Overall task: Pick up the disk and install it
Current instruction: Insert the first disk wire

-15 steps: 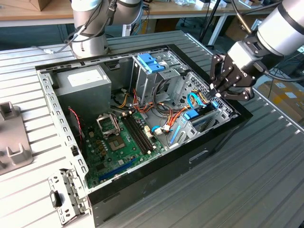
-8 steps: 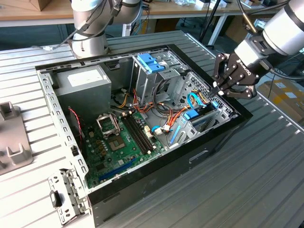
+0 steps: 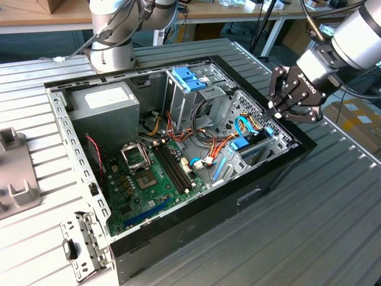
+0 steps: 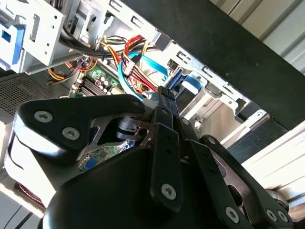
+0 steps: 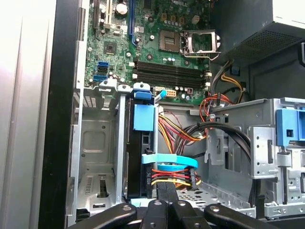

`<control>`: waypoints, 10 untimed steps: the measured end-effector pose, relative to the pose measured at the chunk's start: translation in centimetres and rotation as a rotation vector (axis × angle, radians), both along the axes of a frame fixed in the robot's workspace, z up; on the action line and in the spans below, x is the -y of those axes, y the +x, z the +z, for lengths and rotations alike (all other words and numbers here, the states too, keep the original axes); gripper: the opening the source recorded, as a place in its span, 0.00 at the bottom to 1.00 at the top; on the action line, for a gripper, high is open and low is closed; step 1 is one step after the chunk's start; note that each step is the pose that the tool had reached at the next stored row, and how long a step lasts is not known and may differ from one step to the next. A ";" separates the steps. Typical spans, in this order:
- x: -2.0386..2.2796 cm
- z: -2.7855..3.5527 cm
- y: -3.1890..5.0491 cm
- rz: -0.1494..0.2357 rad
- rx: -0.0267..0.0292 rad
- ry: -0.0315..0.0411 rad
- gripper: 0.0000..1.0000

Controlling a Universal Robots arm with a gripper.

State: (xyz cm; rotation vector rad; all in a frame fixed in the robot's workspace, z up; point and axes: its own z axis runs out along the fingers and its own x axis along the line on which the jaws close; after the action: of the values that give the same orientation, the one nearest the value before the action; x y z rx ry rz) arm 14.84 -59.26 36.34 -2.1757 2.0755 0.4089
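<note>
Even, bright indoor light in exterior view; ribbed metal table (image 3: 333,226) shows soft sheen. Second wrist view: gripper (image 4: 164,98) close, blurred, glare on pale arm housing. First wrist view: table edge (image 5: 19,95) blown out white, motherboard (image 5: 162,47) sharp.

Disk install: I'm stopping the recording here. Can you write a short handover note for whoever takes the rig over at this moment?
Claw: looks shut with nothing held, and poised at the exterior view's right edge of the computer case, just above the drive bay.
Disk: already inside the case, standing on edge in that bay, with its blue tab towards the motherboard. A pale blue cable loops close beside it.
Done: the disk has been picked up and placed in the bay.
Left: I cannot tell whether the disk is fully seated or latched, so that remains to be confirmed.
</note>
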 end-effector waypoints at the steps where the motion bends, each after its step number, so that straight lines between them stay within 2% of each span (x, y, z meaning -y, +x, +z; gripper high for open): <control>1: -0.01 0.00 0.27 0.000 -0.0019 0.0000 0.11; 3: 0.00 0.00 0.98 0.000 -0.0079 0.0000 0.11; 5: -0.01 0.01 1.38 0.000 -0.0115 -0.0002 0.11; 10: -0.01 0.01 1.56 0.000 -0.0123 -0.0002 0.11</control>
State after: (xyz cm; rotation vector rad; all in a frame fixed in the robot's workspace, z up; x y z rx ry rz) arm 16.39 -59.26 36.35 -2.1788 2.0819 0.4231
